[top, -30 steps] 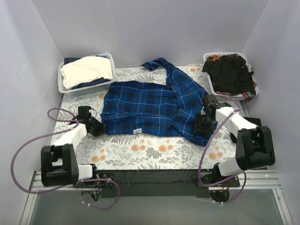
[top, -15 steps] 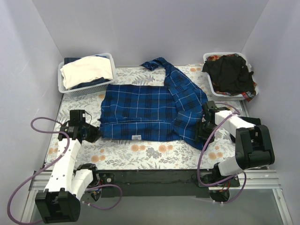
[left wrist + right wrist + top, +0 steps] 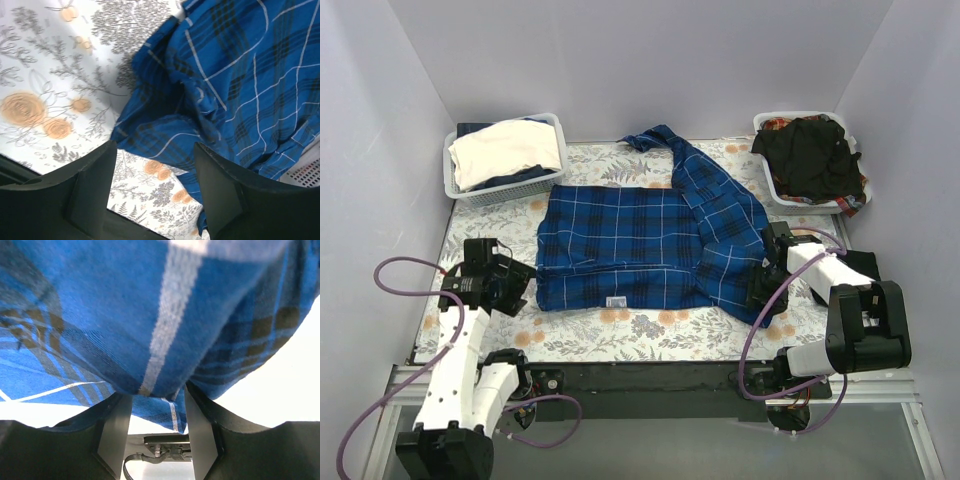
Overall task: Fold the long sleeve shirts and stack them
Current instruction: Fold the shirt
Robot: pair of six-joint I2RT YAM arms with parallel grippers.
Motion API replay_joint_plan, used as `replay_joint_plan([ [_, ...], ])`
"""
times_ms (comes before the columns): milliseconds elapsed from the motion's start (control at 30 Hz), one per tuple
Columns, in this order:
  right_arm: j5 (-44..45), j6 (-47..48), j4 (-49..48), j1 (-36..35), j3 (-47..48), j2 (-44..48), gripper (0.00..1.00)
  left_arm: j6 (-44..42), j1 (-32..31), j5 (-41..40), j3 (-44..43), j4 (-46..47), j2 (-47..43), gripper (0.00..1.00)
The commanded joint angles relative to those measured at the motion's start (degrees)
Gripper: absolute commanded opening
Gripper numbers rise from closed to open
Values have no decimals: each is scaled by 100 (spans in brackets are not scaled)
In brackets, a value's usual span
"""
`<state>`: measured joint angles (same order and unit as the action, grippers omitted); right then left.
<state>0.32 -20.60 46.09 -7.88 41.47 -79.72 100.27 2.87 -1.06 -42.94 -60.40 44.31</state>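
The floral-printed table cover (image 3: 650, 325) carries the soft royal-blue plaid shirt (image 3: 640, 240), spread mid-table. The crumpled black shirt (image 3: 810, 155) fills the far-right lattice basket (image 3: 769, 182). The left gripper (image 3: 518, 285) hovers beside the hem corner, fingers apart. The right gripper (image 3: 764, 294) is open at the plaid shirt's bunched right edge.

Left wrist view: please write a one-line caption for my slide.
Open left gripper above a corner of the plaid shirt on floral tablecloth.
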Motion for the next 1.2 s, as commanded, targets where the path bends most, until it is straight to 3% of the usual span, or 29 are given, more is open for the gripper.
replay_joint_plan([
  [0, 109, -5, 225, 23, 290, 124, 54, -288, -6, 605, -171, 913, 358, 63],
  [433, 443, 74, 480, 23, 871, 282, 52, -473, -50, 1310, -338, 1654, 1290, 61],
  [567, 496, 91, 586, 32, 1125, 369, 52, -622, -41, 1442, -312, 1663, 1457, 42],
  [700, 496, 292, 674, 23, 1477, 528, 53, -746, -50, 1354, -49, 1610, 1475, 13],
  [733, 496, 320, 674, 23, 1547, 563, 54, -746, -50, 1398, 56, 1628, 1475, 0],
  [1000, 916, 417, 490, 23, 2005, 441, 71, -930, -50, 1091, 110, 1164, 1194, 0],
  [1167, 1155, 320, 296, 41, 1909, -43, 73, -904, -59, 1011, 276, 978, 974, 0],
])
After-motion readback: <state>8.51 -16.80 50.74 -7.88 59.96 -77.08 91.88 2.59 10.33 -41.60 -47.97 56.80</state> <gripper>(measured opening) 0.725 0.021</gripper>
